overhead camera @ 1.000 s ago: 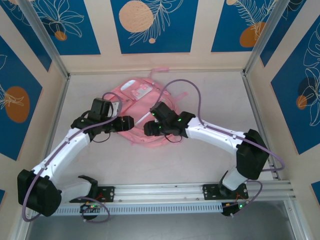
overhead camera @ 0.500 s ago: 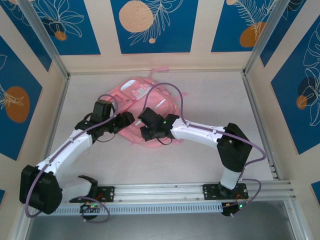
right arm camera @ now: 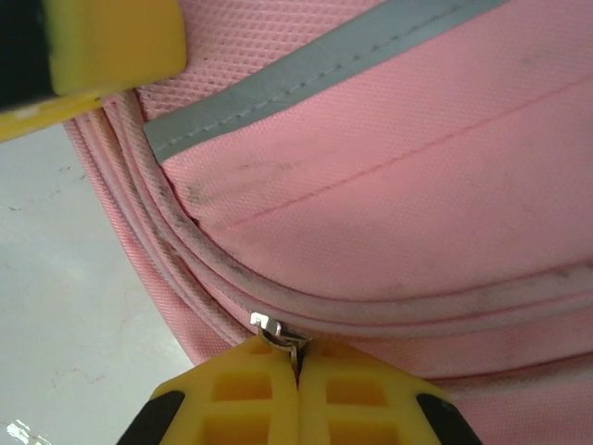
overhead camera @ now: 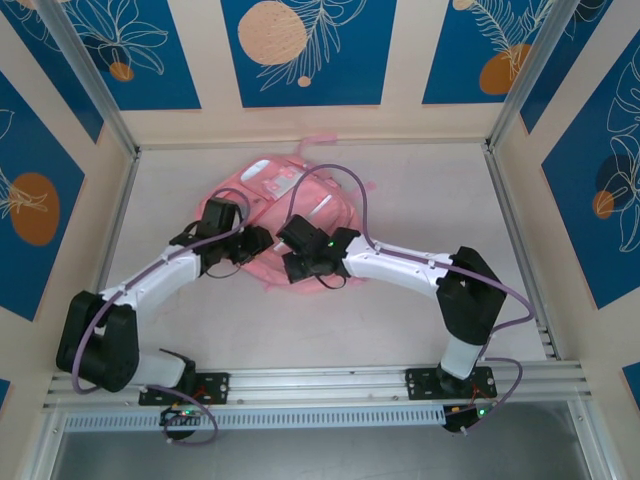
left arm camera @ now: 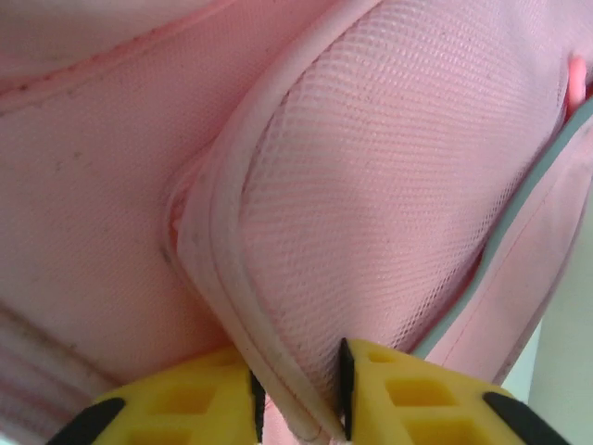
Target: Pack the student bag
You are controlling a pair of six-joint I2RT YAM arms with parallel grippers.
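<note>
Student bag [overhead camera: 315,200]: pink, lying flat on the far middle part of the table [overhead camera: 430,190], close to the back wall.
Left gripper [overhead camera: 258,243]: over the near-left part of the bag, pointing to the right.
Left gripper, wrist view [left arm camera: 296,389]: yellow fingers [left arm camera: 398,394] clamped on the piped edge of a pink mesh panel [left arm camera: 389,185], the fabric pinched between them.
Right gripper [overhead camera: 292,262]: at the near edge of the bag, just beside the left gripper.
Right gripper, wrist view [right arm camera: 296,366]: fingers pressed together, holding a small metal zipper pull [right arm camera: 278,332] at their tips.
Zipper pull: on the rounded piping at the rim of the bag.
Grey stripe [right arm camera: 315,65]: sewn across the pink fabric above the piping.
Table, right wrist view [right arm camera: 65,306]: pale and bare, to the left of the bag's rim.
</note>
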